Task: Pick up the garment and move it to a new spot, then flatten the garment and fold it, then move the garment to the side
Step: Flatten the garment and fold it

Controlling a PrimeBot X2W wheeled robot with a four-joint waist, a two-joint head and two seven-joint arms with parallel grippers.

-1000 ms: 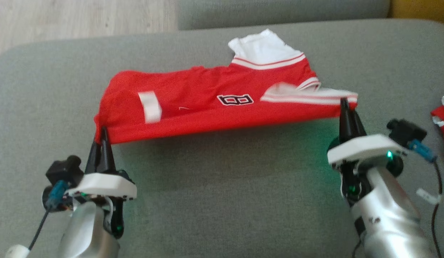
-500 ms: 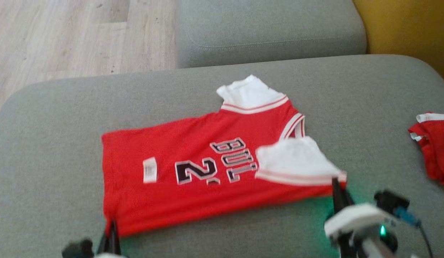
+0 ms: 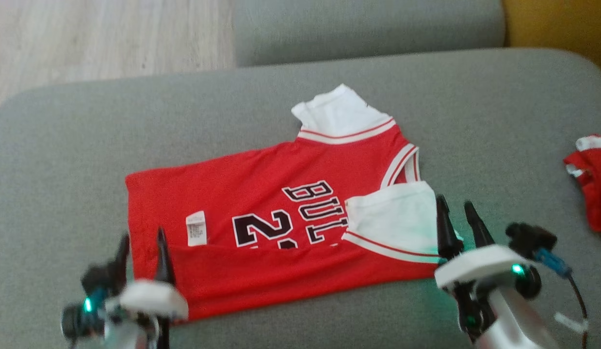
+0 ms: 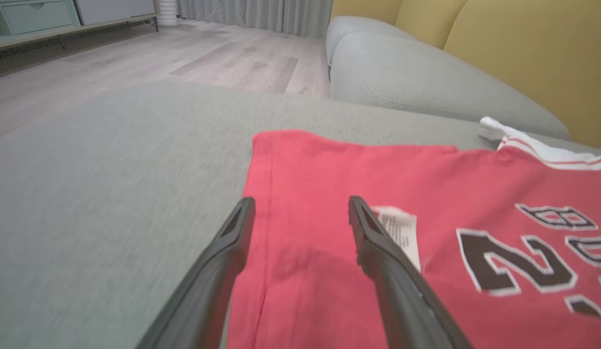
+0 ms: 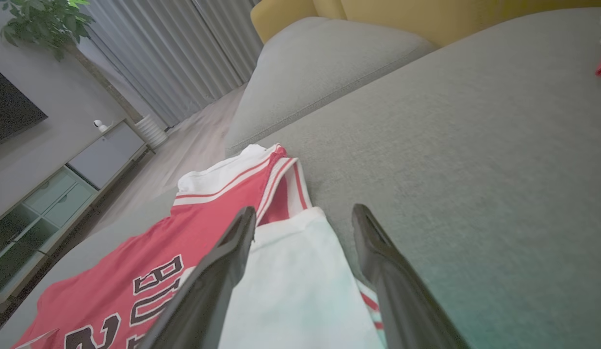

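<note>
Changed: both hands had let go since a second ago. Back then they were pinching the near corners of the jersey (image 3: pixel 281 203) and holding it up, and now it was lying flat.
Jersey: red with white trim, spread out in the middle of the grey cushion (image 3: pixel 300 97), hem to the left and collar end to the right. A strip along the near edge was folded back over the front, covering the bottom of the number.
Left hand (image 3: pixel 142 235): fingers spread wide, nothing in them, sitting at the near-left corner. From the wrist view one finger was over bare cushion and the other over the red cloth, next to the care tag (image 3: pixel 196 229).
Right hand (image 3: pixel 454 201): also wide open and empty, at the near-right corner. One finger was over the white sleeve (image 3: pixel 392 218), the other over the cushion just right of it.
Contact: couldn't tell if either hand's fingertips were touching the cloth.
Other stuff: second red garment (image 3: pixel 591 184) well off to the right, wood floor (image 3: pixel 111 39) at the far left.
</note>
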